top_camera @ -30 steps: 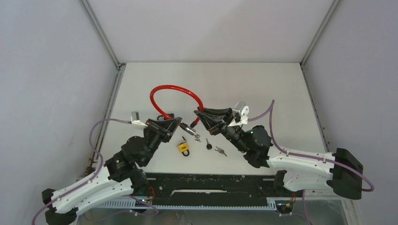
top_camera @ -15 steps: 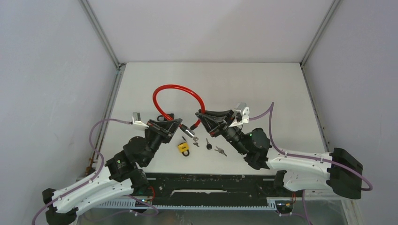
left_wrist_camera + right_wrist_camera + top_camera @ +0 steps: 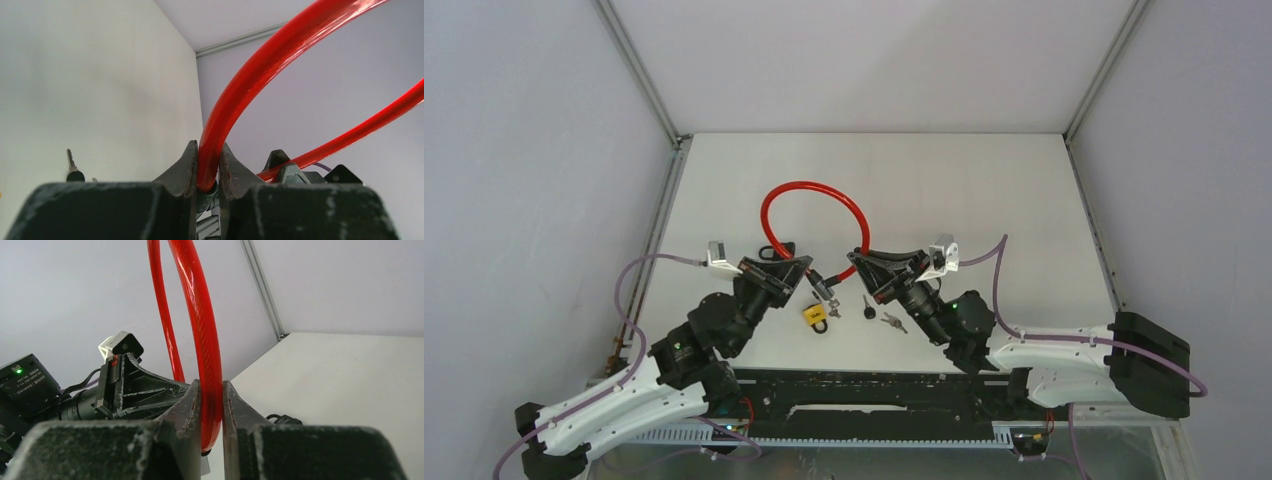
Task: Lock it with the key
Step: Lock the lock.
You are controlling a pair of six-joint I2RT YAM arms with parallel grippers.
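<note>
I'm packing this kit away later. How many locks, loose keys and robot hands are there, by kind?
Red cable lock: 1
Yellow padlock: 1
Black padlock: 1
Loose keys or key bunches: 2 (black-headed key, silver bunch)
Hands: 2 (left hand, right hand, both shut on the cable)
Total: 7

The red cable [image 3: 202, 330] is pinched tight between the two dark fingers of the right gripper [image 3: 210, 390] and is arced straight up out of frame. Its far strand is run down to the left gripper [image 3: 170, 386], which is topped by a white camera block [image 3: 120, 346]. A white table [image 3: 350, 390] is seen on the right.
</note>
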